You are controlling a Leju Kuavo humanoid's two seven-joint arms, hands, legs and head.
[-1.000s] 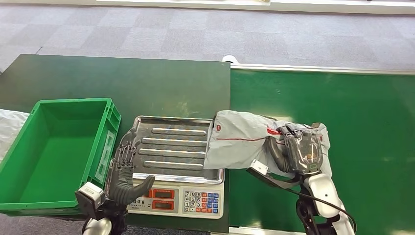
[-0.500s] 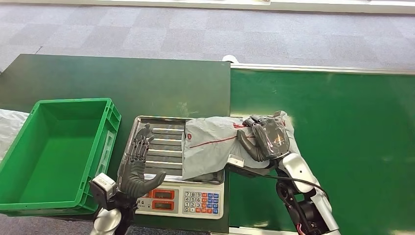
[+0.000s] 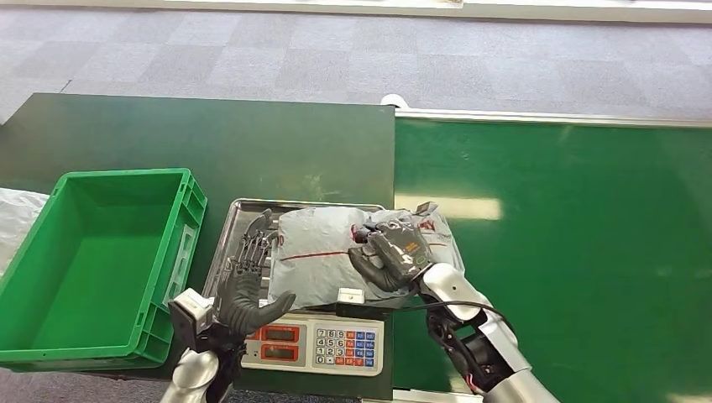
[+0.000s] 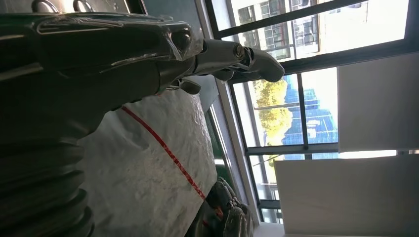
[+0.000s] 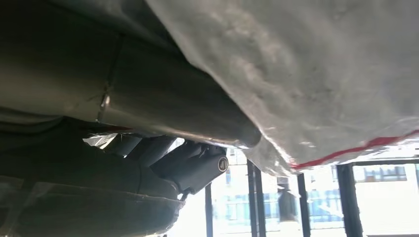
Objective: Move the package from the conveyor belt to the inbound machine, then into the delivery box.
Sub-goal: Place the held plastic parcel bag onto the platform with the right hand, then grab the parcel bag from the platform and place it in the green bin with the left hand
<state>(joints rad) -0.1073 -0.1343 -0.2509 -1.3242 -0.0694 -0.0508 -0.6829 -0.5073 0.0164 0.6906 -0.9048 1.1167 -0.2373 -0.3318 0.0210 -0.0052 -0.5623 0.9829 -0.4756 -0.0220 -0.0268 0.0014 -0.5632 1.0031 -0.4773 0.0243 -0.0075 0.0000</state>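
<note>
A grey soft package with a red stripe lies over the steel tray of the weighing scale. My right hand grips the package's right end from above, fingers wrapped around it. The right wrist view shows the package pressed against my thumb. My left hand stands upright with fingers spread at the tray's left side, just beside the package's left edge, holding nothing. In the left wrist view the package lies close behind my left hand's fingers. The green conveyor belt runs to the right.
A green plastic crate sits left of the scale on the dark table. The scale's keypad and red displays face me at the table's front edge. A white bag corner shows at far left. Grey carpet lies beyond.
My right hand has carried the package leftwards off the belt and onto the scale tray. My left hand has shifted right towards the package's left edge.
</note>
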